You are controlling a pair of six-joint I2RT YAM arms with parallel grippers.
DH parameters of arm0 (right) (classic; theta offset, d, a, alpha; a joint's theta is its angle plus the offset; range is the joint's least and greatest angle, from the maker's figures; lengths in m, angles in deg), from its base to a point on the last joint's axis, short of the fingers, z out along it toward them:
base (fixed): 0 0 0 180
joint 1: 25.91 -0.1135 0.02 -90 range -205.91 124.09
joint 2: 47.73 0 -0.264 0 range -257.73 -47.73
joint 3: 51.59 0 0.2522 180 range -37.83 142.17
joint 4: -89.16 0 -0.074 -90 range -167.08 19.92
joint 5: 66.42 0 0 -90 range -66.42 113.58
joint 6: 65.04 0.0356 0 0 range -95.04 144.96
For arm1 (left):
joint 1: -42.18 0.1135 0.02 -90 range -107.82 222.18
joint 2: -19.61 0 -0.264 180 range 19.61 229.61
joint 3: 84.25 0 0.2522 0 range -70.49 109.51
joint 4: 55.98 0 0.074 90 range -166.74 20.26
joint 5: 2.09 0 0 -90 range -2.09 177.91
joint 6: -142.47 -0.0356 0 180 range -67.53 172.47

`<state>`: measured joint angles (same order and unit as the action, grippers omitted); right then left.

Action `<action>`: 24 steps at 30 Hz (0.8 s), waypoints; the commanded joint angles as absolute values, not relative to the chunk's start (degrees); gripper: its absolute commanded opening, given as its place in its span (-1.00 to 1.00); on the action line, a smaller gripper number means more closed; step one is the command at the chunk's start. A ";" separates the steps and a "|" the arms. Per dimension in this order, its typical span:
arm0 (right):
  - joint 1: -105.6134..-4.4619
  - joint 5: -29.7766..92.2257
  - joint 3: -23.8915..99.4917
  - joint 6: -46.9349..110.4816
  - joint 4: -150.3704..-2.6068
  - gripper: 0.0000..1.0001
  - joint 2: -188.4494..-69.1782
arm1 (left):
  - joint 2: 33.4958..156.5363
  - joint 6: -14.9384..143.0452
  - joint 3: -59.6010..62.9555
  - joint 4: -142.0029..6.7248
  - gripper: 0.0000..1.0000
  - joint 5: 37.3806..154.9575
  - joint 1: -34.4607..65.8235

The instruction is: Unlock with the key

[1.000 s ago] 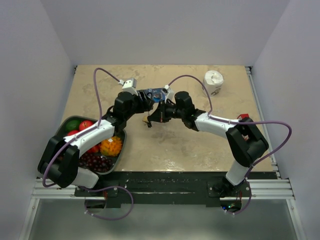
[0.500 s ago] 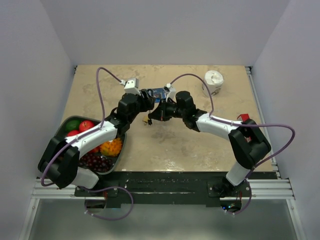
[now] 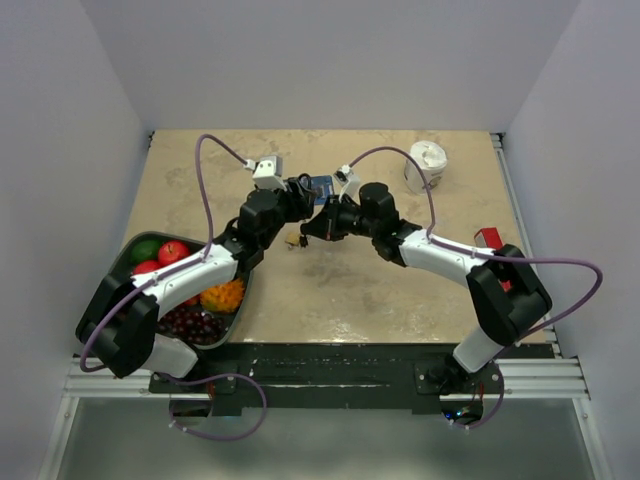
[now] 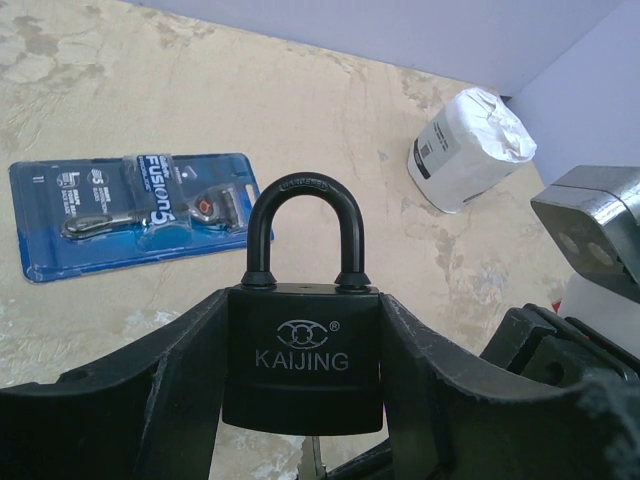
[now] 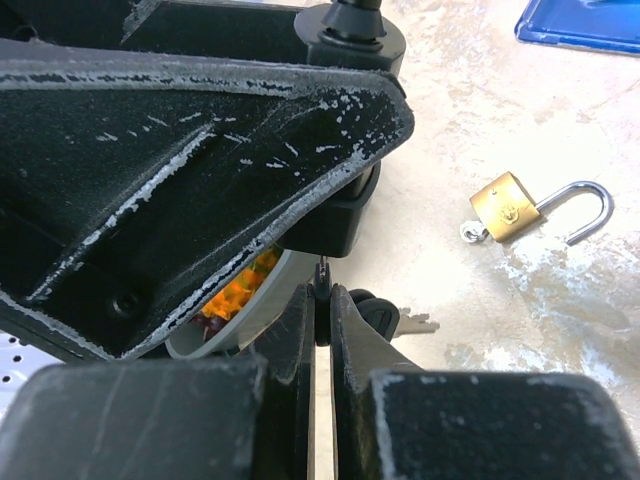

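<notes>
key tight in right gripper, black padlock firm in left gripper (fruit in grey tray)

A razor pack, white roll, fruit tray — brass padlock lies open.

Black padlock, KAIJING on its face, upright and clamped on both sides by the dark fingers of the left tool, shackle closed and pointing up. Behind it on the beige surface, a blue razor pack lies flat to the left. A white paper roll sits upper right, well apart.
</notes>
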<state>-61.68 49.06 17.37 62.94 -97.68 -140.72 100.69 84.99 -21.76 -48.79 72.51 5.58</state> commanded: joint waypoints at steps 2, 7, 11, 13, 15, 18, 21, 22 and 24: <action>-58.08 41.69 19.73 62.67 -106.09 -1.00 -136.59 | 98.45 81.66 -22.59 -47.07 -1.00 75.16 3.16; -57.46 39.85 20.52 59.85 -102.23 -1.00 -135.27 | 98.53 79.99 -22.59 -46.63 -1.00 75.25 3.07; -57.38 38.00 21.05 57.66 -100.03 -1.00 -134.22 | 98.80 79.11 -22.42 -46.54 -1.00 75.34 2.89; -57.38 37.39 21.23 57.30 -99.41 -1.00 -133.87 | 98.71 79.19 -22.42 -46.63 -1.00 75.16 2.72; -57.38 36.86 20.88 57.30 -100.11 -1.00 -133.95 | 98.89 79.72 -22.50 -46.71 -1.00 75.34 2.81; -57.46 36.59 20.09 58.00 -102.21 -1.00 -134.39 | 99.15 80.42 -22.33 -46.80 -1.00 76.04 2.72; -57.38 36.16 19.03 58.71 -104.67 -1.00 -134.13 | 99.50 80.60 -22.24 -46.98 -1.00 76.31 2.72; -57.38 35.80 18.86 58.71 -105.03 -1.00 -133.87 | 99.50 80.51 -22.24 -46.98 -1.00 76.39 2.63; -57.38 34.75 18.42 58.62 -106.08 -1.00 -133.52 | 99.77 80.51 -22.24 -46.98 -1.00 76.39 2.54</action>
